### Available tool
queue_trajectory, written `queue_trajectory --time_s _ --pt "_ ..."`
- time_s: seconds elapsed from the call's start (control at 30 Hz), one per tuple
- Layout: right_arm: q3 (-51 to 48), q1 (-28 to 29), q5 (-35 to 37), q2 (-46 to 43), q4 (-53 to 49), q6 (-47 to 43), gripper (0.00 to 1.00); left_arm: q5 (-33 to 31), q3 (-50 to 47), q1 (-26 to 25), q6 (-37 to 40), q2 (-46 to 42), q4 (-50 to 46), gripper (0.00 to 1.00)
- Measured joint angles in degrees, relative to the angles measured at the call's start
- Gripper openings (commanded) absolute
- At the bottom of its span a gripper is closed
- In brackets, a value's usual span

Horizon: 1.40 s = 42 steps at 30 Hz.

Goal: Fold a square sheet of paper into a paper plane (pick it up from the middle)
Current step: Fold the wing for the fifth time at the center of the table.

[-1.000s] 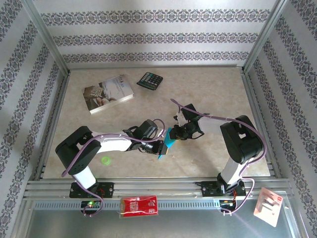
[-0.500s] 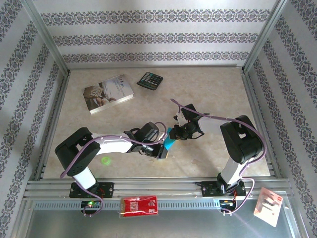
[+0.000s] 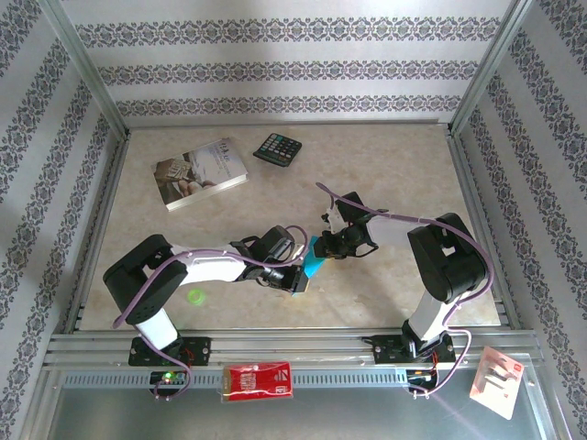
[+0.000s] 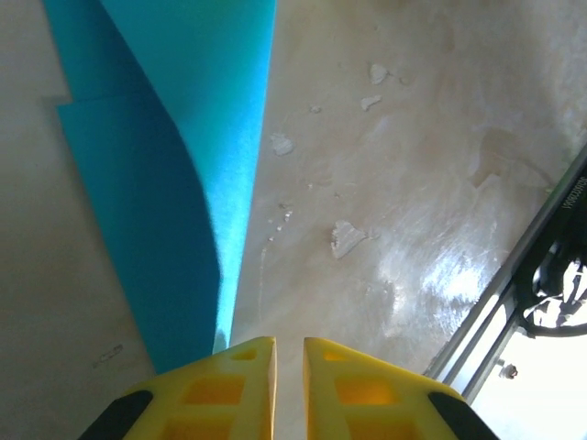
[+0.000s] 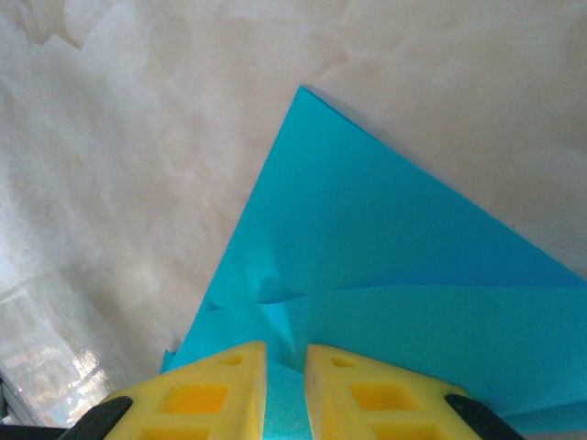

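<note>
Right hand (image 5: 285, 356) part open on the creased sheet of paper (image 5: 385, 266) at mid-tabletop (image 3: 413, 183). Left hand (image 4: 289, 346) nearly closed, the sheet's edge just beside it.

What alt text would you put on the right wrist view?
A folded turquoise-blue sheet of paper spreads over a pale marbled table, with one sharp corner pointing away from the camera. At the bottom edge, the right gripper shows two yellow fingers almost closed, with blue paper visible in the narrow slit between them.
</note>
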Motion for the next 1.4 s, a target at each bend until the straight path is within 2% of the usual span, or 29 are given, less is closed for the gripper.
queue_trajectory --time_s 0.87,1.4 --pt "0.00 0.00 -0.24 0.09 0.04 -0.02 0.24 1.03 -0.02 1.49 -0.02 2.08 0.87 0.12" --pt "0.00 0.00 -0.17 0.15 -0.04 0.02 0.23 1.64 -3.61 1.84 -2.67 2.10 6.71 0.10"
